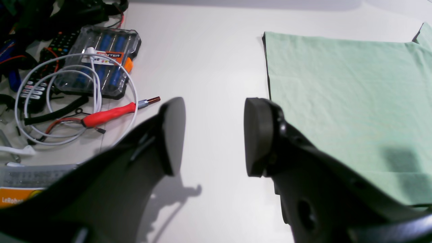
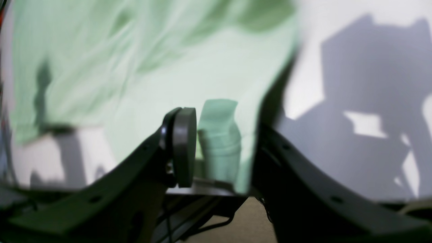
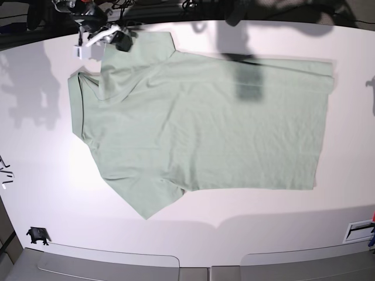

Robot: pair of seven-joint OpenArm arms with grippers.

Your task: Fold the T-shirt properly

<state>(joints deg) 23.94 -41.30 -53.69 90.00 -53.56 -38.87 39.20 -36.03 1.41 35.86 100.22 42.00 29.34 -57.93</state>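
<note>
The pale sage-green T-shirt (image 3: 205, 129) lies spread on the white table (image 3: 35, 146), collar band to the left and hem to the right. My right gripper (image 3: 111, 36) is at the shirt's far upper-left corner. In the right wrist view, which is blurred, this gripper (image 2: 219, 148) is shut on a fold of the shirt (image 2: 219, 135), which drapes away from the jaws. My left gripper (image 1: 212, 135) is open and empty above bare table, just beside the shirt's straight edge (image 1: 354, 101). The left gripper does not show in the base view.
In the left wrist view, clutter lies left of the gripper: a clear screwdriver case (image 1: 101, 60), a coiled white cable (image 1: 77, 101), a red-handled tool (image 1: 111, 114) and a black remote (image 1: 37, 91). A small black object (image 3: 37, 235) sits near the table's front-left edge.
</note>
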